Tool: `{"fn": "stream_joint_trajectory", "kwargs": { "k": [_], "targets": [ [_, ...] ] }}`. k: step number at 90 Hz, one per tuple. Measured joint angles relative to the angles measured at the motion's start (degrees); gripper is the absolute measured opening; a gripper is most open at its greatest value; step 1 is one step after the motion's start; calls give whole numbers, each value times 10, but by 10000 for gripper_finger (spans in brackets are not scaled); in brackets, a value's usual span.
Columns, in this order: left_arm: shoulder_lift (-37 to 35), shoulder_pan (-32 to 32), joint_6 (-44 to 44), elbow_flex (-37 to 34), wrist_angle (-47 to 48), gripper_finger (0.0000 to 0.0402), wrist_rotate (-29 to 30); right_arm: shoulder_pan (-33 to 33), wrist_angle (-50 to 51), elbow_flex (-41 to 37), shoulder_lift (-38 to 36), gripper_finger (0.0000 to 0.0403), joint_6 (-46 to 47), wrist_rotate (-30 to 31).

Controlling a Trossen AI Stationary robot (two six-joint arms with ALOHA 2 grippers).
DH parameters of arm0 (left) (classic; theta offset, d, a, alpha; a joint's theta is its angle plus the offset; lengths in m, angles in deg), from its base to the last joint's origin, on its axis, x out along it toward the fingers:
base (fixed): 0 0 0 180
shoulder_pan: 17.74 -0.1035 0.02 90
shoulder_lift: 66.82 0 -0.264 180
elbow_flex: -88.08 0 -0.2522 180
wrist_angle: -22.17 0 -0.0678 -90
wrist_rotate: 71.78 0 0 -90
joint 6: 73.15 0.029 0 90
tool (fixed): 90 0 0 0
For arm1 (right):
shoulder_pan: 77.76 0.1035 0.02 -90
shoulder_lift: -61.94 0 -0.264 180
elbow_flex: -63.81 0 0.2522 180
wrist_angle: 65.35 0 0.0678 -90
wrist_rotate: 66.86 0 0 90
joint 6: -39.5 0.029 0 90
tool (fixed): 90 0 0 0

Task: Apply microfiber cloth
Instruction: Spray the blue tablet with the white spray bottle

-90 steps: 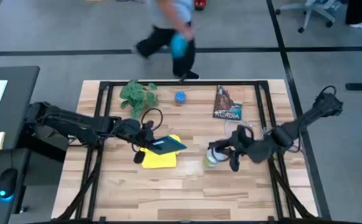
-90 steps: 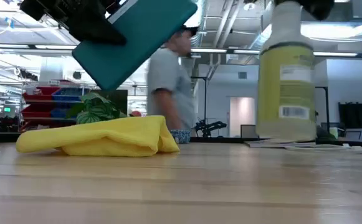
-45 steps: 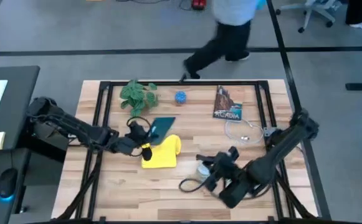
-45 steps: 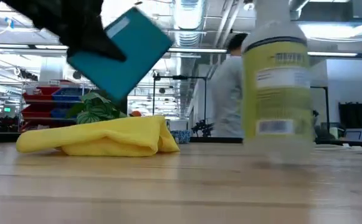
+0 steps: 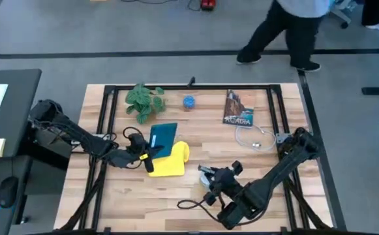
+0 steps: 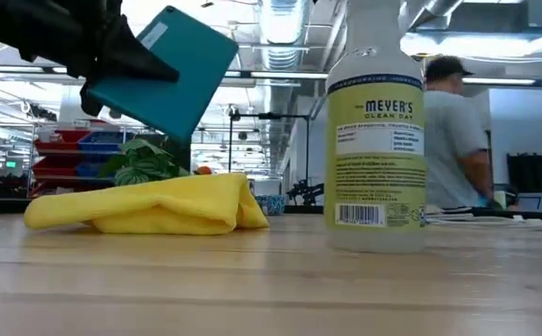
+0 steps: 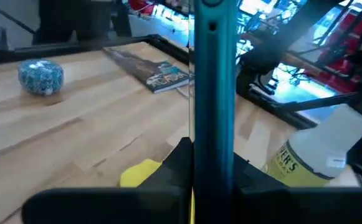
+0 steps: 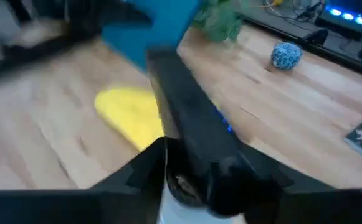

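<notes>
Microfiber cloth (image 5: 167, 163), bright yellow and bunched into soft folds, lies on the wooden table (image 5: 274, 202) left of centre; all places below are given relative to it. Left of the cloth, the left gripper (image 5: 151, 154) has its fingers closed on one edge of the teal-backed tablet (image 5: 162, 138), which is raised clear of the table and tilted, its free end hanging over the cloth's far side. In the low view the tablet (image 6: 159, 82) sits above the cloth (image 6: 149, 205) with a visible gap between them. Behind the cloth, near the table's far edge, stand a green plant (image 5: 143, 99) and a small blue ball (image 5: 188, 102). Right of the cloth, and apart from it, the spray bottle (image 6: 378, 140) stands upright on the wood; the right gripper (image 5: 207, 175) is at its head, though whether its fingers grip the bottle cannot be told from these views. Further right and towards the back lies a book (image 5: 239, 108).

Judgement on the step in hand: the cloth is not yet held, so one arm must free itself to take it. A good pick pinches a raised fold rather than the flat hem, since thin fabric slips. The tablet should stay firmly clamped and presented screen outward, with the bottle kept clear of the wiping path
</notes>
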Motion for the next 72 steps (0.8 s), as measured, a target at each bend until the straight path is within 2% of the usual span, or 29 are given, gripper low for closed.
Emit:
{"fn": "stream_joint_trajectory", "kwargs": {
  "k": [16,27,38,47,54,63,72],
  "targets": [
    [0,0,3,0,3,9,-1,0,-5,28,-14,335,-136,-25],
    [0,0,4,0,4,9,-1,-12,30,42,-32,386,-219,-114],
    [0,0,4,0,7,9,-4,-26,100,35,-63,392,-307,-208],
    [0,0,4,0,11,9,-7,-26,114,-13,-86,379,-383,-215],
    [0,0,6,0,12,9,-7,-31,89,-76,-128,371,-397,-220],
    [0,0,9,0,12,9,-7,-44,-4,-190,-207,366,-396,-232],
    [0,0,12,0,12,9,-7,-64,-183,-332,-283,365,-429,-247]
  ]
}}
